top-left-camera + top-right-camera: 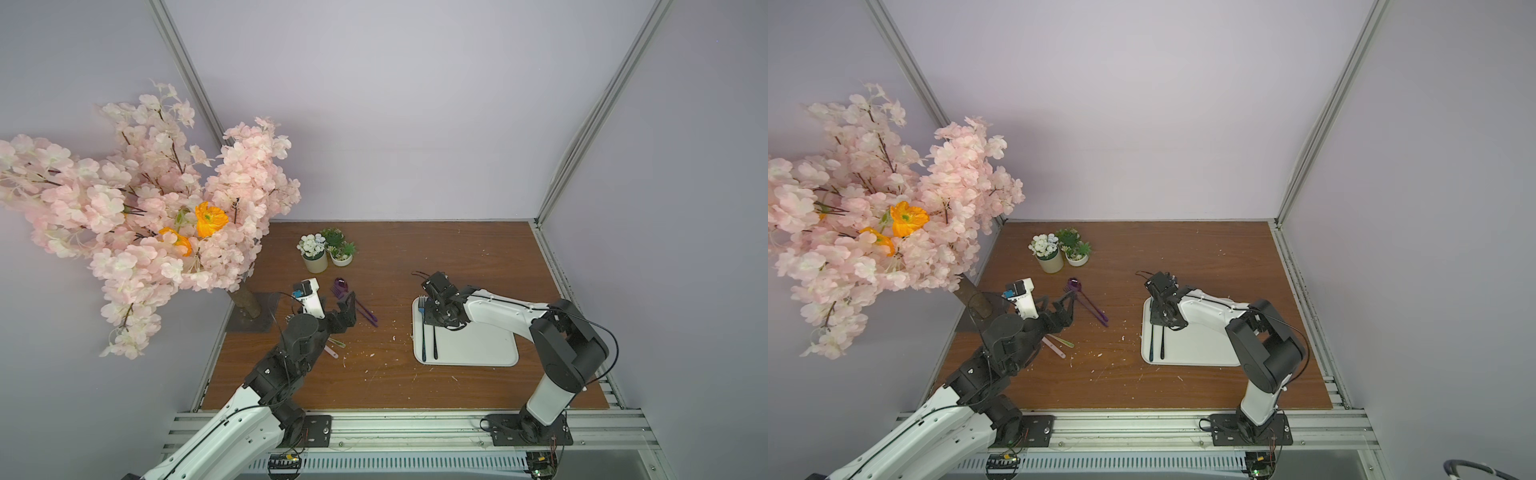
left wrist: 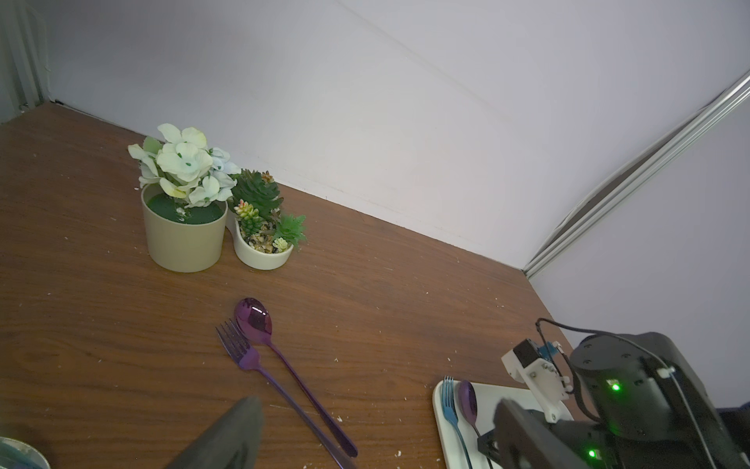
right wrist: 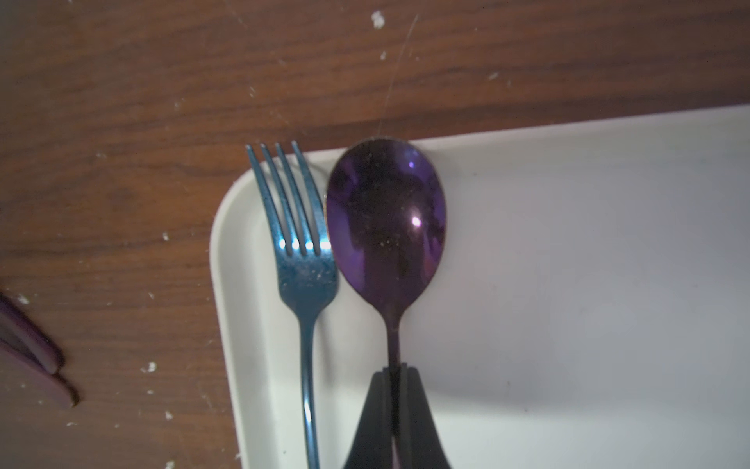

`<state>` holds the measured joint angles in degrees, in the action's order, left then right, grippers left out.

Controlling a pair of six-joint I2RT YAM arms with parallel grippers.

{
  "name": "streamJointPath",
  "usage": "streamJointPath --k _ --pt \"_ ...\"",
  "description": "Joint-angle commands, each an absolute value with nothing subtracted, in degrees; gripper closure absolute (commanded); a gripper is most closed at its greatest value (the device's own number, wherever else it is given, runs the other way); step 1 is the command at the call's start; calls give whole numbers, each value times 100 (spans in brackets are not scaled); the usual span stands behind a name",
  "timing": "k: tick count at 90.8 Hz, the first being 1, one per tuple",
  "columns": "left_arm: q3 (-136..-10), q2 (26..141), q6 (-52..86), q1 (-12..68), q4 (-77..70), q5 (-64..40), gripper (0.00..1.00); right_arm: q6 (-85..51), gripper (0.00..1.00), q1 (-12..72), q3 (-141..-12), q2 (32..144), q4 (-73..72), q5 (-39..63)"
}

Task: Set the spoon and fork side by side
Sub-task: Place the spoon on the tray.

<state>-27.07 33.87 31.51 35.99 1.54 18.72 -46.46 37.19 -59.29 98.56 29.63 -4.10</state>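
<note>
A dark purple spoon (image 3: 385,219) lies on the white tray (image 3: 568,284) close beside a blue fork (image 3: 302,260), heads pointing the same way. My right gripper (image 3: 395,371) is shut on the spoon's thin handle just below the bowl. In a top view the right gripper (image 1: 432,316) hangs over the tray's left end (image 1: 478,345). A second pair, a purple spoon (image 2: 253,320) and purple fork (image 2: 239,349), lies side by side on the wooden table. My left gripper (image 2: 377,436) hovers open near their handles, holding nothing.
Two small flower pots (image 1: 326,251) stand at the back of the table. A big pink blossom tree (image 1: 145,199) overhangs the left side on a trunk (image 1: 247,301). Pink and green utensils (image 1: 334,347) lie under the left arm. Crumbs dot the wood.
</note>
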Motion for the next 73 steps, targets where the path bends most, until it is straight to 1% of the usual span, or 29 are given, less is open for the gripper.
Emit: streamJointPath --k 1,28,42,47,50,57,65,69,73 --pt "-2681 3378 3163 3551 224 1943 8 -4651 94 3700 -5809 9932 2917 -470" --pt "-2687 3393 3162 3557 220 1939 8 -4639 87 3704 -5756 9899 2920 -467" --pt "-2666 3383 3172 3551 207 1964 8 -4598 81 3708 -5829 9807 3014 -494" --pt "-2659 3391 3185 3553 198 1980 8 -4596 76 3716 -5872 9715 3065 -534" --pt "-2655 3399 3202 3551 198 1992 7 -4586 71 3724 -5898 9649 3101 -578" --pt "-2663 3402 3230 3551 242 2082 0 -4530 59 3780 -6037 9475 3288 -747" --pt "-2692 3382 3292 3551 375 2297 0 -4306 46 3894 -6244 9237 3538 -987" --pt "-2725 3356 3337 3551 469 2459 0 -4102 42 3958 -6342 9095 3591 -1056" --pt "-2761 3330 3416 3551 609 2678 0 -3808 40 4015 -6442 8978 3524 -1033"
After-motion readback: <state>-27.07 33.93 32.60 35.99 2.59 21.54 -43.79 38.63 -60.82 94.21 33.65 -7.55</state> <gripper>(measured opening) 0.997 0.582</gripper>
